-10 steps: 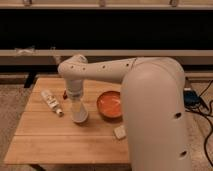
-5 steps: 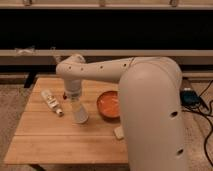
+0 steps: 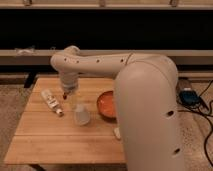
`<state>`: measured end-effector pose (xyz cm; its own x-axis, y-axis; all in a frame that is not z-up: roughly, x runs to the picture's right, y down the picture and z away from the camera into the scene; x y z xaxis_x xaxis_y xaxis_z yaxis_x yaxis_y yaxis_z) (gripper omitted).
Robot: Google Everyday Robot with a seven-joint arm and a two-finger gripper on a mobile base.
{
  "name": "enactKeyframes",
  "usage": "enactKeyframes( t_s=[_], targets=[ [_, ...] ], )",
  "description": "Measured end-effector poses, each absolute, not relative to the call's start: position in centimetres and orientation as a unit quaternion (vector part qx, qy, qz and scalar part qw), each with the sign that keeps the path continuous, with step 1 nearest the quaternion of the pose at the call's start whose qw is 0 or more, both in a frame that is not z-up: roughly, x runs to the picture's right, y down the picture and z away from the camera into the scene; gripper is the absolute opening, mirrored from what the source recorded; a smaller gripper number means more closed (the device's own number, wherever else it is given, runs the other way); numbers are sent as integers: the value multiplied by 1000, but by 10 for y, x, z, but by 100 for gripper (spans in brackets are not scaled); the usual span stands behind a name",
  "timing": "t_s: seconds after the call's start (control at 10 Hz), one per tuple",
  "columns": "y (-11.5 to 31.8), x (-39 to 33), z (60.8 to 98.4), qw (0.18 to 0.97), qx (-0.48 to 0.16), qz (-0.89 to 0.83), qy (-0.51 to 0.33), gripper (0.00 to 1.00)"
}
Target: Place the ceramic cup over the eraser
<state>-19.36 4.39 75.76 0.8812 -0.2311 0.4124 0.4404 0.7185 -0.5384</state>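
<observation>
a small white bottle (image 3: pixel 51 100) with dark markings lies near the left edge of the wooden tabletop (image 3: pixel 55 142). just right of it, the robot's gripper (image 3: pixel 66 96) hangs from the arm (image 3: pixel 100 64), close above the ceramic cup (image 3: pixel 81 114); whether it is clenched or released cannot be told. the pale cup stands wide end down near the tabletop's middle, apparently apart from the gripper. beside it on the right sits the orange bowl (image 3: pixel 105 104), partly hidden by the arm.
</observation>
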Motion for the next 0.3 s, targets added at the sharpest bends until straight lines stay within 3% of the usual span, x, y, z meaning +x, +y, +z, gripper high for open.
enactKeyframes(
  t_s=[0.3],
  targets=[
    [27,-221,740,884,-347,-210,-231,80]
  ],
)
